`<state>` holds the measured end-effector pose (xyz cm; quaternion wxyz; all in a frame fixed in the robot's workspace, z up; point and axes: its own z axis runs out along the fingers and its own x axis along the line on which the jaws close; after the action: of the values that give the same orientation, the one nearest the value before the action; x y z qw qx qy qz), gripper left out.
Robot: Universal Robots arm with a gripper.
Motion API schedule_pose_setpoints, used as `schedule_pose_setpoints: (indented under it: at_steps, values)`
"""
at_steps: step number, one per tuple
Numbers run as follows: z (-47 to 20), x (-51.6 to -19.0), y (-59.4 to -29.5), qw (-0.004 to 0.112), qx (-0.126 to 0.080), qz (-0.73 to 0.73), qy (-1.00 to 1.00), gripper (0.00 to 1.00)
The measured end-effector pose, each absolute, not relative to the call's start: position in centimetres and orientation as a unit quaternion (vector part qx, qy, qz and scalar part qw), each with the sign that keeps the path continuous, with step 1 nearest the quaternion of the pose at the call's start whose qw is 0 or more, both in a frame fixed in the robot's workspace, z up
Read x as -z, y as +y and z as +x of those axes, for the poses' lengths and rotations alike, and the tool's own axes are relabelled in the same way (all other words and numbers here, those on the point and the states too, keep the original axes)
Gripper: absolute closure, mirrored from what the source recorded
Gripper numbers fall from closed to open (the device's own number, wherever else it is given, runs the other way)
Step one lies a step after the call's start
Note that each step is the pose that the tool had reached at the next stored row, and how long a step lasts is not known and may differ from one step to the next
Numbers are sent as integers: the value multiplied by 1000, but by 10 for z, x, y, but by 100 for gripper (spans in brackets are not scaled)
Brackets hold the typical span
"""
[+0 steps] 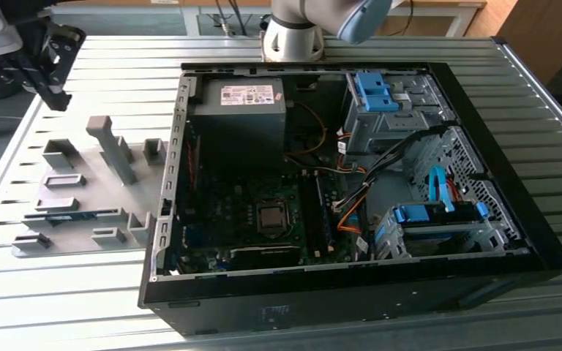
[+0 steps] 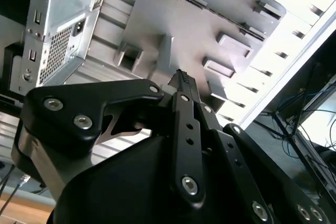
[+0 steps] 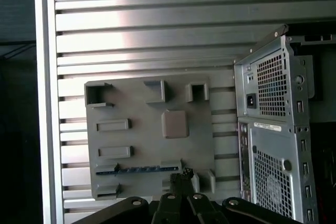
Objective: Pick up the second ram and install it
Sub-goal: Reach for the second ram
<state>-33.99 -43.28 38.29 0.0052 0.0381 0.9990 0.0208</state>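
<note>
Table point(image 1: 66, 292): ribbed aluminium slats, matt silver, glare in places.

Computer case point(image 1: 310, 307): black box lying on its side, panel off. Inside are a dark green motherboard point(image 1: 222, 219) with a square metal CPU socket point(image 1: 272, 217), a grey boxy power supply point(image 1: 242, 110), orange and black cabling, and chunky bright-blue drive-bay clips point(image 1: 374, 91). Perforated sheet-steel rear wall shows in both wrist views.

Holder plate point(image 1: 76, 245): flat grey matt plastic on the table, just beside the case on the exterior view's left. It carries raised blocks, low rectangular frames and a few taller uprights.

Second ram point(image 1: 71, 216): thin, narrow blue-green board strip, seated lengthwise in a slot of the holder plate between two end blocks, towards the plate's near edge in the exterior view. In the first wrist view it reads as a dark line with small blue patches point(image 3: 142, 169).

Gripper point(image 1: 58, 102): black, angular, with bolted link bars. It hangs in the air at the exterior view's upper left, beyond the far end of the plate, fingers angled downward, well apart from the ram. Jaws pressed together, nothing between them; the tips meet in a single point in both wrist views point(image 3: 184, 174).

Arm: pale grey base joint point(image 1: 296, 36) stands behind the case's far side.
</note>
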Motion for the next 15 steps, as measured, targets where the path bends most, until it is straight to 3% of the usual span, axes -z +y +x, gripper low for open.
schedule_pose_setpoints:
  at_steps: [15]
  values:
    - [-361, -381, -435, 5, -21, 18, 1000, 90]
